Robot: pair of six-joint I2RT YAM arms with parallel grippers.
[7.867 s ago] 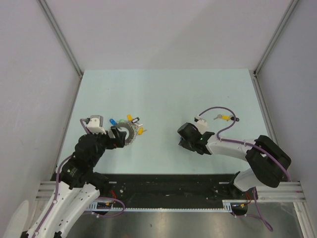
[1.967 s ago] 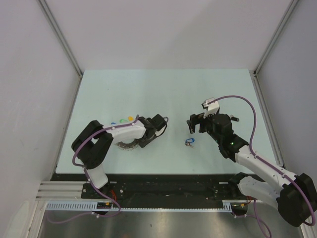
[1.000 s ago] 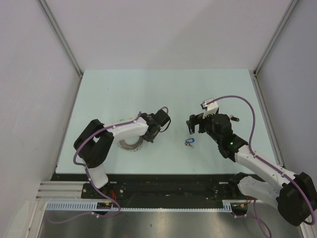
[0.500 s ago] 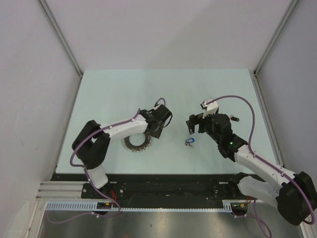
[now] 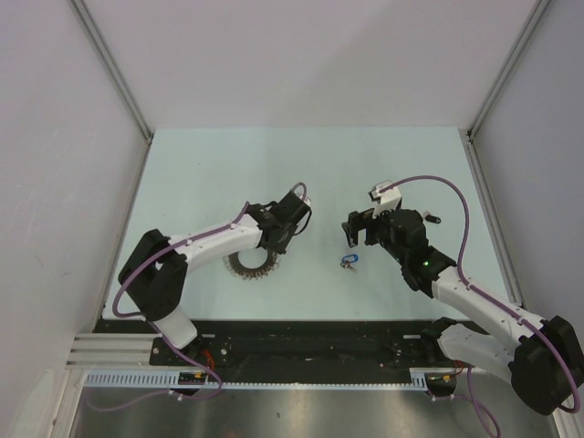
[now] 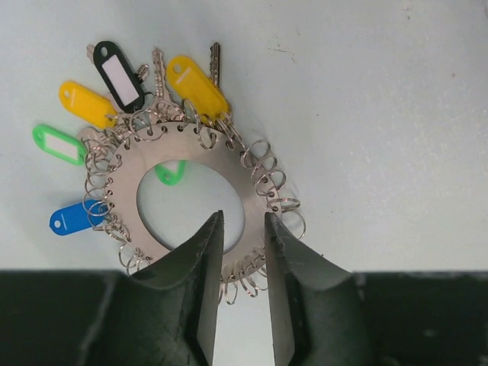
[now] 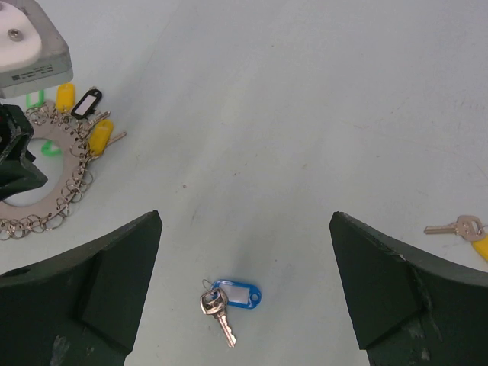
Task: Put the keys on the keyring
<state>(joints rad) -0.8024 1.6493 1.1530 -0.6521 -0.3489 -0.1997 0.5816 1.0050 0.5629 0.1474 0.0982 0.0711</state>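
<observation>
Left jaws: the left gripper [image 6: 242,219] has its fingers a narrow gap apart. They straddle the right band of the keyring [image 6: 194,146], one tip over the hole and one at the outer edge. Whether they pinch the band or only hover over it cannot be told.
Right jaws: the right gripper [image 7: 245,216] is spread wide with nothing in it, poised above the blue-tagged key [image 7: 230,297].
Keyring: it lies flat on the pale table [image 5: 365,164], near the middle, in front of the left arm.
Hung keys: the hung keys [image 6: 197,85], with yellow, black, green and blue tags, fan around the far and left rim.
Step in hand: probably the left arm steadies the plate while the right arm fetches the loose blue key.
Doing it well: lower the right jaws squarely over the plastic tag and close on that, since the thin blade would likely slip. Keep the key's own little split ring free so it can be hooked on. The left grip should be firm enough that the plate cannot turn.
Free loops: the bare wire loops [image 6: 268,164] along the right rim look like the easiest target.
In the way: the left wrist's white camera housing [image 7: 30,42] hangs beyond the ring, to its far right, so the two arms would crowd each other there.
Elsewhere: a yellow-tagged key [image 7: 467,230] lies well apart on the right.
</observation>
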